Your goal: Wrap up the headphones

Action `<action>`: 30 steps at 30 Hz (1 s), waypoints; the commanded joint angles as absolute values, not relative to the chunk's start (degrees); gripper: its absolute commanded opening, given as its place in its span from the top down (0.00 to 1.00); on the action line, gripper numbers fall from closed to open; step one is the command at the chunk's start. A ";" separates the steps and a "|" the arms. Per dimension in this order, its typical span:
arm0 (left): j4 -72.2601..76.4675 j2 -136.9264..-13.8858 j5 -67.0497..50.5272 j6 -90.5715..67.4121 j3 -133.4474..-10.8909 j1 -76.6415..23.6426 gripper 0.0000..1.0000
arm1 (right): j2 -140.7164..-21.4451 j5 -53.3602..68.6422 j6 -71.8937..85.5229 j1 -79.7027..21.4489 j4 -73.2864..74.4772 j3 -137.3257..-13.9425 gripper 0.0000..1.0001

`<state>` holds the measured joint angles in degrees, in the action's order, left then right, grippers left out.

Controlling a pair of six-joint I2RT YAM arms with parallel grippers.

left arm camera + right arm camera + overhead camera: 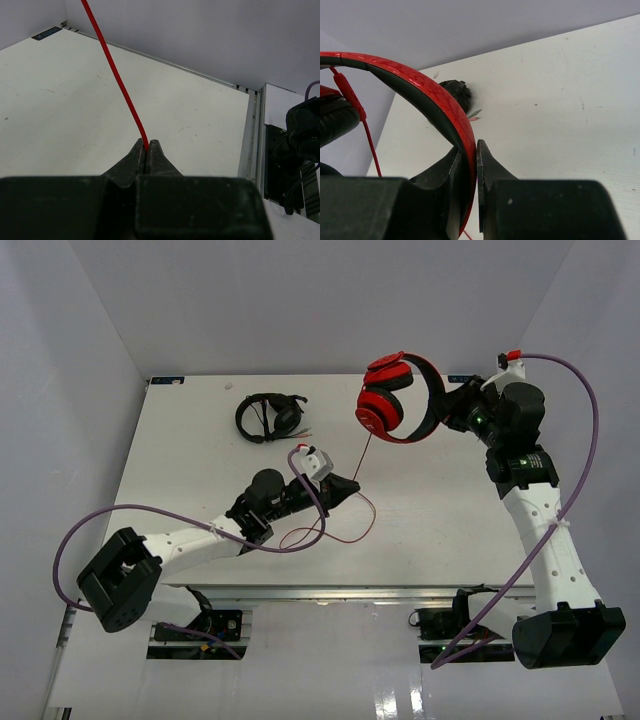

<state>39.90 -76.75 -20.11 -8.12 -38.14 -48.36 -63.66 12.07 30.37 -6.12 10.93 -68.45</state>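
Note:
The red headphones (392, 400) hang above the far right of the table, ear cups to the left. My right gripper (447, 403) is shut on their headband (442, 102), which runs between the two jaws. Their thin red cable (362, 455) drops from the cups to my left gripper (352, 484), which is shut on it near the table's middle. In the left wrist view the cable (116, 78) rises taut from the pinched jaws. Past that grip, the slack cable (340, 525) loops loosely on the table.
All-black headphones (270, 416) lie at the far middle-left of the white table (180, 460), also seen in the right wrist view as black headphones (459, 93). Grey walls enclose the table. Purple hoses (585, 430) arc off both arms.

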 commanded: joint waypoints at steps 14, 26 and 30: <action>33.18 -82.19 -33.06 -6.93 -34.83 -51.86 0.94 | -62.04 2.97 24.06 -8.01 6.24 -68.79 0.92; 35.86 -84.88 -35.52 -8.72 -34.72 -51.94 0.85 | -61.31 1.90 22.76 -8.88 5.98 -67.50 0.92; 36.21 -85.69 -36.30 -8.96 -34.10 -52.12 0.80 | -61.35 1.94 22.50 -8.97 5.98 -67.59 0.92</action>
